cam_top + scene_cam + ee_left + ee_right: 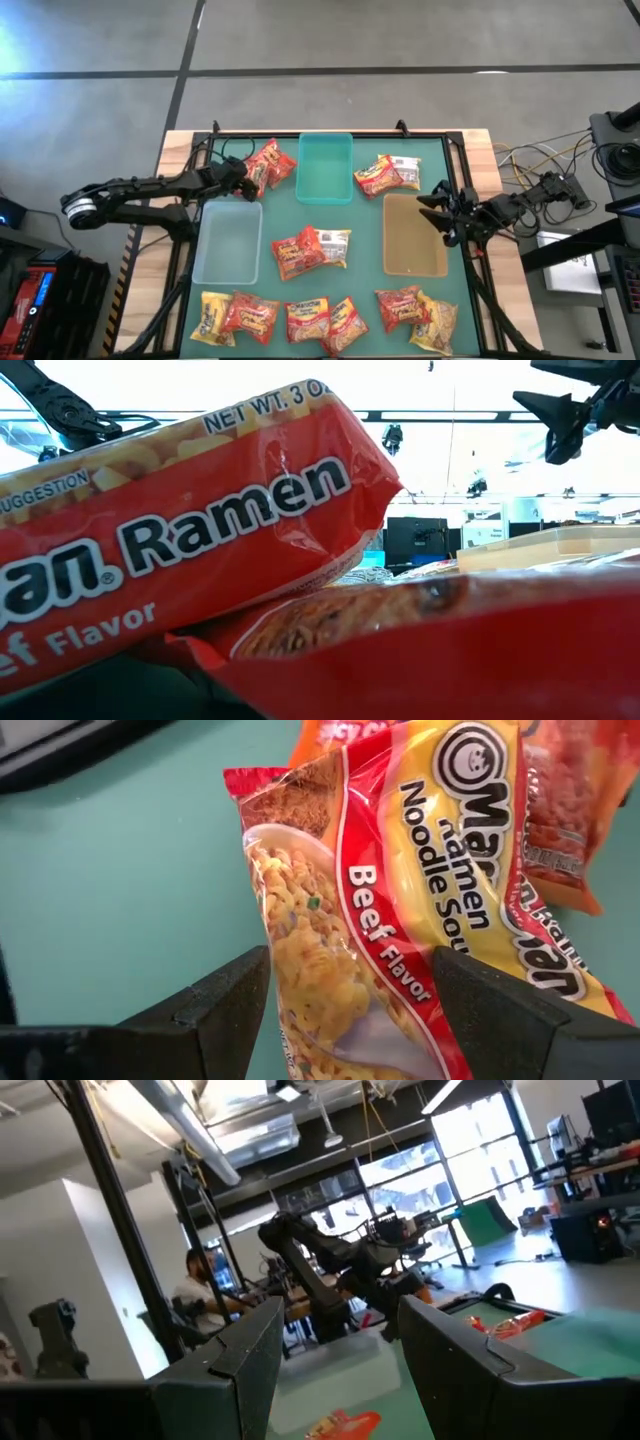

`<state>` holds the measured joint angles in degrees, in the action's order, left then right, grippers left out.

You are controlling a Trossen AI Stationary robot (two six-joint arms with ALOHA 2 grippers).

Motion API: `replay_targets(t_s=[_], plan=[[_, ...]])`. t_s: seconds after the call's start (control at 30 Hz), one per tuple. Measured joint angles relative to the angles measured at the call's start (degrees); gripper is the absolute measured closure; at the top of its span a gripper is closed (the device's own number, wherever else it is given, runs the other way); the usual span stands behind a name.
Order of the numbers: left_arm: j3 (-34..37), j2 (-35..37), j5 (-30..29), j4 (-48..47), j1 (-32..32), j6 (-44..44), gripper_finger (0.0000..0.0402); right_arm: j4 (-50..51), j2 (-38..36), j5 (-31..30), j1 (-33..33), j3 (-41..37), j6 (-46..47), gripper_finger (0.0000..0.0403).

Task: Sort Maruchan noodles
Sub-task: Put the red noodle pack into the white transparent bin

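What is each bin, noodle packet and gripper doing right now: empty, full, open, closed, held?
Teal bin: empty.
Clear bin: empty.
Tan bin: empty.
Beef packet: between the left gripper's fingers, not visibly clamped.
Left gripper: open around the packet.
Right gripper: open, holding nothing, at the tan bin's edge.
Other packets: loose on the table.

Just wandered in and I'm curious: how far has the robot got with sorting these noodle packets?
Barely begun. All three bins, teal, clear and tan, look empty. The left gripper has its fingers around a beef packet at the table's back. The right gripper waits open above the tan bin. The other packets remain scattered on the mat.
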<state>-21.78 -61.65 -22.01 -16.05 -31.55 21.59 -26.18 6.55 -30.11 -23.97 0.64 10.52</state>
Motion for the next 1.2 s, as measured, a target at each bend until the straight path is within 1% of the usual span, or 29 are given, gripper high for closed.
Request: replay_targets(t_s=[0.13, 0.27, 0.4, 0.47, 0.63, 0.7, 0.77, 0.9, 1.0, 1.2], plan=[[0.00, 0.00, -0.01, 0.00, 0.00, -0.09, 0.0138, -4.39, 0.02, -1.39, 0.00, 0.00, 1.82, 0.0216], [0.00, 0.00, -0.05, -0.24, 0.00, -0.01, 0.0138, -9.31, 0.00, -1.45, 0.00, 0.00, 1.27, 0.0216], [0.00, 0.00, -0.05, -0.27, 0.00, 0.71, 0.0138, -9.52, 0.03, -1.93, 0.00, 0.00, 1.01, 0.0216], [0.00, 0.00, -0.07, -0.31, 0.00, 1.98, 0.0138, -9.46, 0.38, -5.06, 0.00, 0.00, 1.10, 0.0216], [0.00, -0.72, -0.13, -0.22, 0.00, 4.10, 0.0138, -8.75, 1.88, -16.96, 0.02, 0.00, 2.32, 0.0216], [-0.08, -1.61, -0.14, -0.03, 0.00, 4.66, 0.0138, -8.78, 2.56, -20.35, 0.02, 0.00, 2.43, 0.0216], [-0.65, -2.87, -0.12, -0.27, 0.00, 4.94, 0.0138, -8.77, 3.11, -22.25, 0.02, 0.00, 2.47, 0.0216], [-2.82, -6.85, -0.15, -0.84, 0.05, 6.17, 0.0138, -8.84, 3.80, -22.51, 0.00, 0.00, 2.80, 0.0216], [-4.39, -10.64, -0.77, -0.97, 0.46, 6.30, 0.0138, -9.38, 3.74, -22.48, 0.01, 0.00, 5.16, 0.0216], [-7.95, -17.93, -1.81, -1.11, 1.74, 5.27, 0.0138, -13.67, 3.69, -22.46, 0.00, 0.00, 5.25, 0.0216]])
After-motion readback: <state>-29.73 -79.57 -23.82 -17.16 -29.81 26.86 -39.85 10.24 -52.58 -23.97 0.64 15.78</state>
